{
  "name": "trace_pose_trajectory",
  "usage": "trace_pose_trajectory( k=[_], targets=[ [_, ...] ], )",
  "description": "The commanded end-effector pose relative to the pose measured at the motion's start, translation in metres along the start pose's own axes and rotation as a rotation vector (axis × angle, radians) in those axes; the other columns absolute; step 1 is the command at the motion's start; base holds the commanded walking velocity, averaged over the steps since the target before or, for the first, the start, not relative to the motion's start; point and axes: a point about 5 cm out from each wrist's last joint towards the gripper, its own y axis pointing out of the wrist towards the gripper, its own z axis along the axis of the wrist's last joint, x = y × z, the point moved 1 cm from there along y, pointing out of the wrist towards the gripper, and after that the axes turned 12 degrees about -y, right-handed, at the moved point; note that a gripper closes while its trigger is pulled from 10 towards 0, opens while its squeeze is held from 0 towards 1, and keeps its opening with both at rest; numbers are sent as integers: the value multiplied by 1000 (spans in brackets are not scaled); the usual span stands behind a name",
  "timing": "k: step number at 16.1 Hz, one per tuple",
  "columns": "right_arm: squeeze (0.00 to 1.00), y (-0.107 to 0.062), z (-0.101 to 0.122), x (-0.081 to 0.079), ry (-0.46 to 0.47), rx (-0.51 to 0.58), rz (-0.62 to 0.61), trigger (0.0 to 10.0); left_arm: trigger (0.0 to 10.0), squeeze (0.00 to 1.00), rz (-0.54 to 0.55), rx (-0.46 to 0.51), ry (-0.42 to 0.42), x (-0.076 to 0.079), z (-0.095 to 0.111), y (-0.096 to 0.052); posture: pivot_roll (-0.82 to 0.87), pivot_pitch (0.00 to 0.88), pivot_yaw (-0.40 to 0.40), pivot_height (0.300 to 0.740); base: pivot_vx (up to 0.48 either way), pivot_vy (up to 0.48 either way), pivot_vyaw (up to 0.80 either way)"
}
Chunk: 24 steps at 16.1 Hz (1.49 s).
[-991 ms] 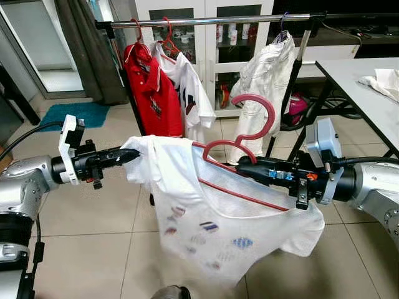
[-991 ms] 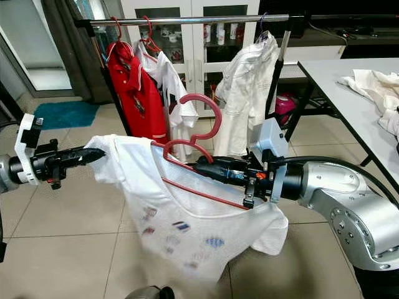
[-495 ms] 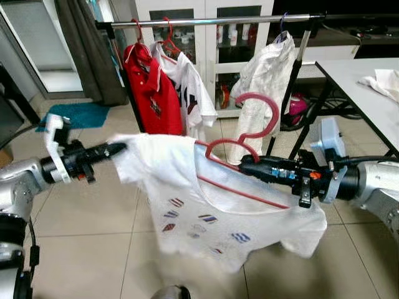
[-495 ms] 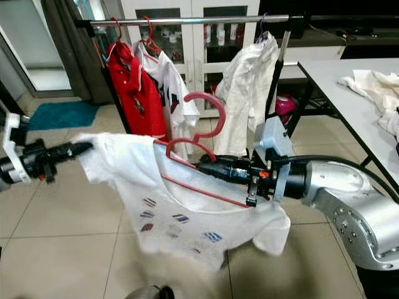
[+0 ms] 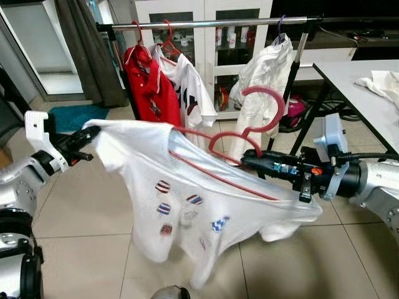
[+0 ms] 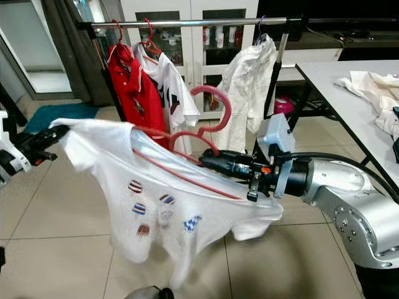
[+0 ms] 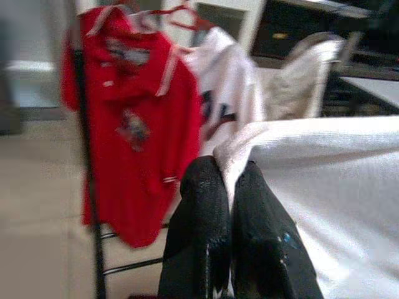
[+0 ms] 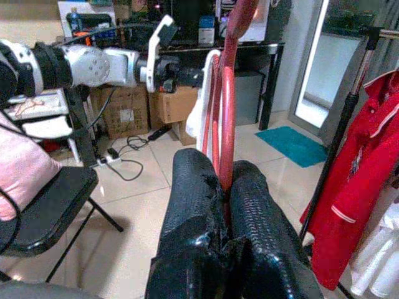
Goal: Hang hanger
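Note:
A red plastic hanger (image 5: pixel 252 128) carries a white T-shirt (image 5: pixel 187 187) with small printed patches, stretched between my two arms in front of the clothes rail (image 5: pixel 206 23). My right gripper (image 5: pixel 246 163) is shut on the hanger's base, its hook curving up above the fingers; the right wrist view shows the red hanger (image 8: pixel 225 106) pinched between the fingers (image 8: pixel 196 205). My left gripper (image 5: pixel 90 132) is shut on the T-shirt's sleeve edge, out to the left; in the left wrist view white cloth (image 7: pixel 324 187) runs between the fingers (image 7: pixel 202 212).
On the rail hang a red polo shirt (image 5: pixel 149 90), a white printed shirt (image 5: pixel 190 84) and a cream garment (image 5: pixel 265 81). A grey table (image 5: pixel 368 87) with crumpled cloth (image 5: pixel 381 81) stands at the right. A teal mat (image 5: pixel 75 115) lies on the tiled floor.
My left gripper has pulled the sleeve farther left, spreading the T-shirt out. The hanger and right gripper have stayed in place.

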Motion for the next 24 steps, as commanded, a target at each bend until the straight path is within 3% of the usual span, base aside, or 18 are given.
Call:
trace_pose_trajectory(
  k=[1,2,3,4,5,6,7,10,12,13,14,16,17,18,19,22,24],
  targets=[
    [0,-3,4,5,-27,14,-40,10000,0,0,54,51,13,-4,6,0,-97,0,120,740,0,0,0],
    [0,-3,4,6,-27,15,-46,10000,0,0,35,55,5,-1,4,0,-97,0,120,740,0,0,0],
    [0,-2,4,8,-25,20,-65,10000,3843,0,-51,66,-14,9,1,3,-93,0,114,740,0,0,0],
    [0,-2,4,9,-23,22,-74,10000,3843,0,-81,69,-22,12,1,3,-93,0,114,740,0,0,0],
    [0,-1,3,11,-21,22,-98,10000,10000,0,-126,76,-30,18,1,3,-91,0,111,740,0,0,0],
    [0,1,-3,17,22,11,-174,10000,10000,1000,-172,75,-28,24,1,3,-87,0,107,740,0,0,0],
    [0,1,-9,21,63,5,-235,10000,10000,1000,-158,78,-15,24,0,1,-86,0,108,740,0,0,0],
    [0,2,-13,22,68,0,-280,10000,10000,1000,-108,99,20,20,0,-1,-85,0,108,740,0,0,0],
    [0,9,-15,33,56,-29,-364,10000,10000,1000,-100,180,122,28,16,1,-83,0,98,740,0,0,0],
    [0,12,-16,37,40,-48,-396,10000,10000,1000,-166,162,166,40,17,4,-83,0,95,740,0,0,0],
    [0,18,-18,45,22,-82,-453,10000,10000,1000,-338,80,198,68,8,10,-84,0,92,740,0,0,0],
    [0,33,-19,50,22,-101,-491,10000,10000,1000,-686,-139,175,126,-33,15,-90,0,88,740,0,0,0],
    [0,36,-18,49,28,-101,-489,10000,10000,1000,-728,-165,171,134,-40,16,-96,0,88,740,0,0,0],
    [0,41,-17,49,34,-103,-488,10000,10000,463,-775,-196,165,144,-49,18,-96,0,88,740,0,0,0],
    [0,51,-17,48,44,-128,-481,10000,10000,0,-859,-260,180,163,-69,23,-115,0,90,740,0,0,0],
    [0,78,-15,48,35,-182,-452,10000,10000,0,-974,-358,270,197,-102,39,-138,0,93,740,0,0,0],
    [0,85,-14,48,30,-194,-450,10000,10000,0,-1053,-400,274,210,-110,38,-148,0,96,740,0,0,0]
  ],
)
